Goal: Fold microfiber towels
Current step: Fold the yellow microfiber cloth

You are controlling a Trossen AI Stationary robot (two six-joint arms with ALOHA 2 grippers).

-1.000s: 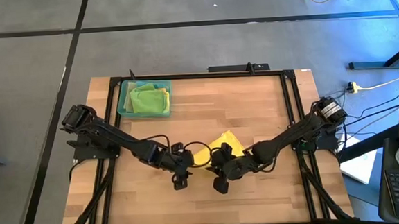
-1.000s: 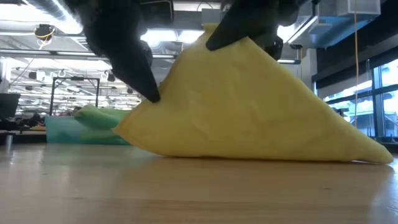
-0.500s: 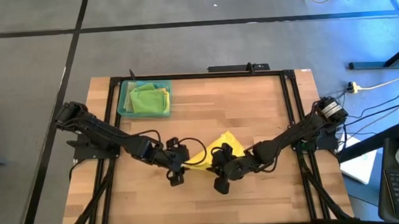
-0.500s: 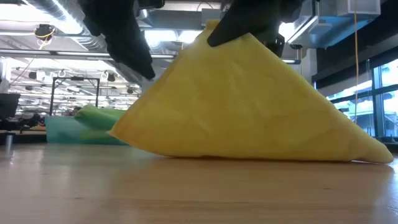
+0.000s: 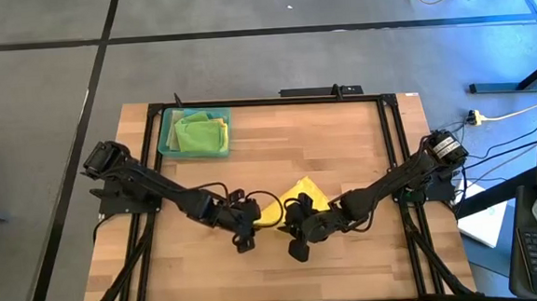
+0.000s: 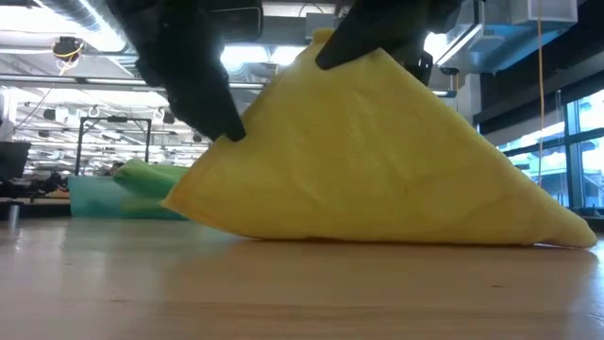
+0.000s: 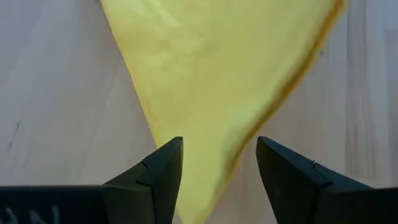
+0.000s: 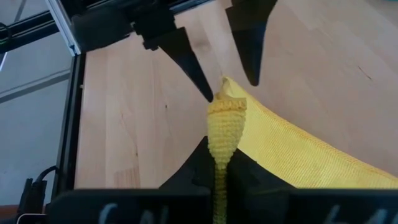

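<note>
A yellow towel (image 5: 297,197) stands on the table like a tent, its peak (image 6: 326,42) raised and its lower edge (image 6: 377,236) on the wood. My right gripper (image 8: 219,157) is shut on the peak. My left gripper (image 7: 219,163) is open beside it on the table's left, with one finger on either side of the towel's sloping edge (image 7: 217,143). One fingertip (image 6: 229,132) lies right against that edge in the low view. A teal tray (image 5: 167,138) at the far left holds green and yellow towels (image 5: 197,133). My left gripper stands with its open fingers around the yellow towel's sloping edge; I cannot tell whether a finger touches it. My right gripper pinches a bunched fold of the yellow towel (image 8: 219,127) between its two fingers, coming from the table's right. The towel hangs from the hold as a taut slope, with its lower edge on the table.
Black frame rails (image 5: 266,102) run along the table's far edge and both sides. Bare wood (image 5: 343,146) lies between the tray and the right rail, and along the near edge (image 5: 277,285).
My left gripper drew up and back toward the table's left, away from the towel's sloping edge, then came back down to it, with its fingers still open. My right gripper has kept the towel's peak raised.
</note>
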